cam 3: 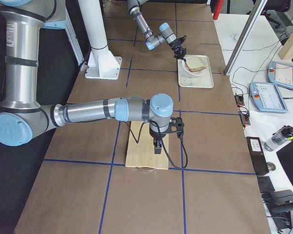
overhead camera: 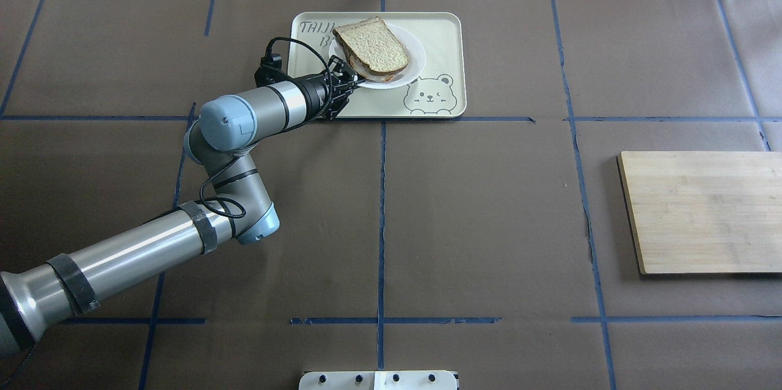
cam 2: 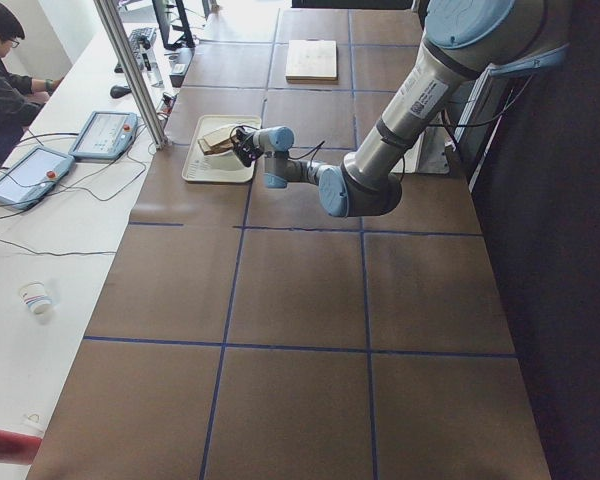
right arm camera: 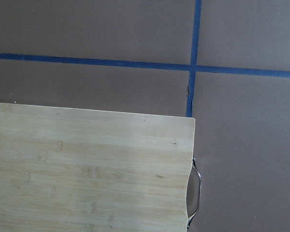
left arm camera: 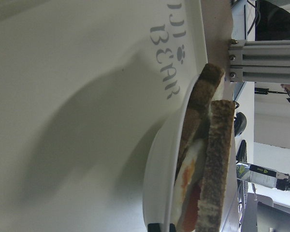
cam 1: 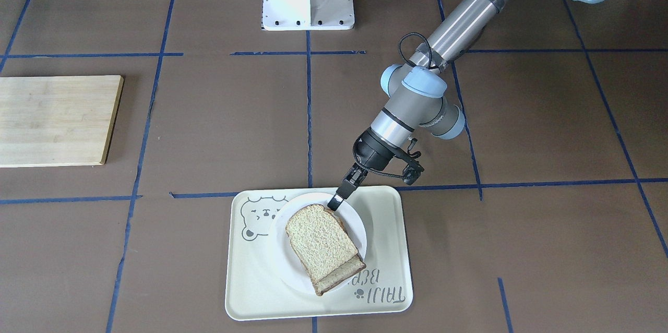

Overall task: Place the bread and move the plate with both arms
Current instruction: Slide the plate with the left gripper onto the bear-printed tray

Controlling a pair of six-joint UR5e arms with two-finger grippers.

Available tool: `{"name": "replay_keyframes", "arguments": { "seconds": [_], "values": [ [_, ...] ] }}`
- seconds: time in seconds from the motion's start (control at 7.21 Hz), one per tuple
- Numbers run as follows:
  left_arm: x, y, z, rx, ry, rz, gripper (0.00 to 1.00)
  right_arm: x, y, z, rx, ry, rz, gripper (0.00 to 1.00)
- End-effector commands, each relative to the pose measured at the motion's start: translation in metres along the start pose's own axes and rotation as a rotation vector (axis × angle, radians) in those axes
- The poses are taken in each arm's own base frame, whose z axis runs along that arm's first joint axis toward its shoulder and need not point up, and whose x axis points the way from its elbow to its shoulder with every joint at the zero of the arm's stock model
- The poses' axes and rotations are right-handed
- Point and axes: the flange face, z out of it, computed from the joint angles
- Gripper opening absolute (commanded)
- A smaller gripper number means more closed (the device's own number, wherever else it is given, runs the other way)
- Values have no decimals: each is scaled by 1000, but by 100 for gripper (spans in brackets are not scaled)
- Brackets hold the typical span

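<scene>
Across the brown-papered table (overhead camera: 489,225), marked into squares by blue tape lines (overhead camera: 382,194), the overhead view runs from the left arm (overhead camera: 153,243) at the left, past a cream tray (overhead camera: 440,35) at the far middle, to a bamboo cutting board (overhead camera: 702,213) at the right. Along the table's far side stands a white desk (cam 2: 40,250) with two teach pendants (cam 2: 105,135), where an operator (cam 2: 0,80) sits.

The left gripper (overhead camera: 351,80) reaches over the tray's near left corner, its jaws drawn close together on the rim of the plate (overhead camera: 417,60), which sits at the tray's middle. The bread (overhead camera: 372,46) lies on the plate just beyond the fingertips, close to them, domed end pointing toward the robot. It tops a lower slice (cam 1: 342,274), and the wrist view shows white and orange filling (left arm camera: 186,179) between the two.

The right arm (cam 3: 88,112) holds the right gripper (cam 3: 156,145) over the cutting board; I cannot tell how far its jaws are parted.

Grey lettering on the tray reads "TAIJI BEAR" with a paw print, and a bear face (overhead camera: 427,95) is drawn at the opposite corner.
</scene>
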Motion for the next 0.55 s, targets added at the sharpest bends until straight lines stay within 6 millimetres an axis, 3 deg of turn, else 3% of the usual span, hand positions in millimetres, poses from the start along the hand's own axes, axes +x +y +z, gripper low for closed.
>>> {"name": "replay_keyframes", "arguments": {
  "seconds": [0.0, 0.14, 0.42],
  "values": [
    [7, -33, -6, 12, -68, 76, 100, -1, 0, -4, 9, -1, 0, 100],
    [24, -60, -30, -13, -138, 73, 100, 0, 0, -5, 10, -1, 1, 100],
    [45, -108, -103, -41, -246, 227, 100, 2, 1, -6, 12, -1, 4, 100]
  ]
}}
